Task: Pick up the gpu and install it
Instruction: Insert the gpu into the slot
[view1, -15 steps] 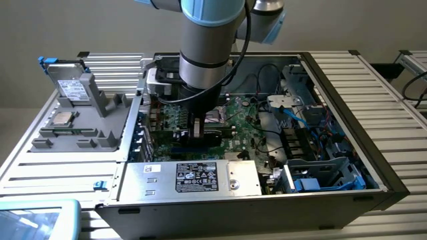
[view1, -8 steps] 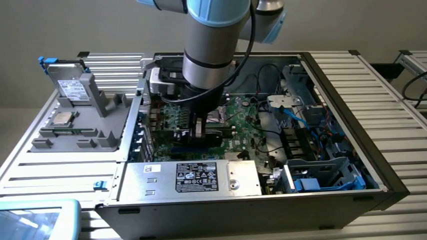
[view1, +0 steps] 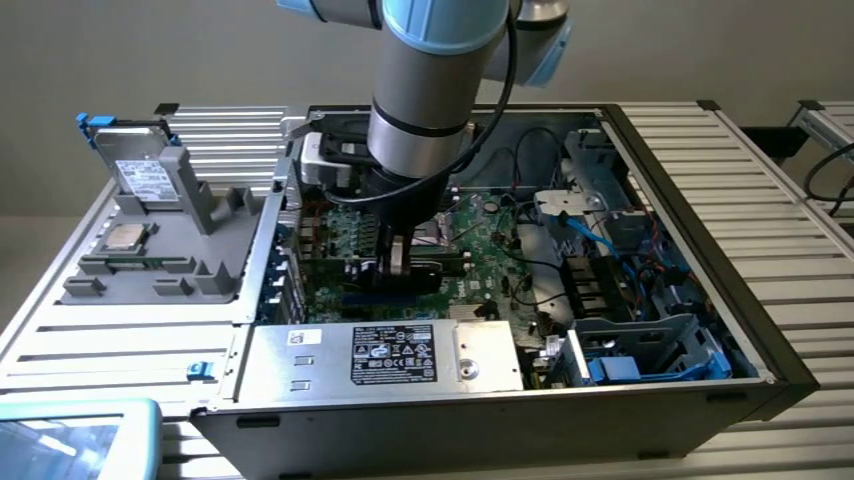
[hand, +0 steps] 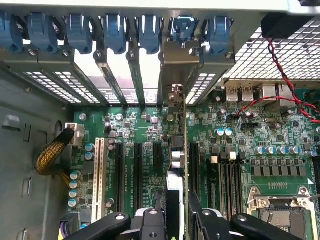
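Observation:
My gripper (view1: 400, 268) reaches down into the open computer case (view1: 747, 300), over the large green motherboard (view1: 487, 235). It is shut on the gpu (view1: 441, 272), whose black cooler block shows beside the fingers. In the wrist view the gpu (hand: 176, 155) stands edge-on between my gripper's (hand: 176, 222) black fingers (hand: 152, 220), running along an expansion slot. The gpu's silver end bracket (hand: 181, 62) sits upright in a rear slot opening, under the row of blue clips. I cannot tell whether the card's edge is down in the slot.
Several blue retention clips (hand: 115, 27) line the case's rear wall. A black memory slot (hand: 192, 165) lies close beside the card, and the CPU socket (hand: 280, 212) is further off. Red cables (hand: 282, 97) cross nearby. The power supply (view1: 400, 355) and a grey parts fixture (view1: 154, 235) flank the board.

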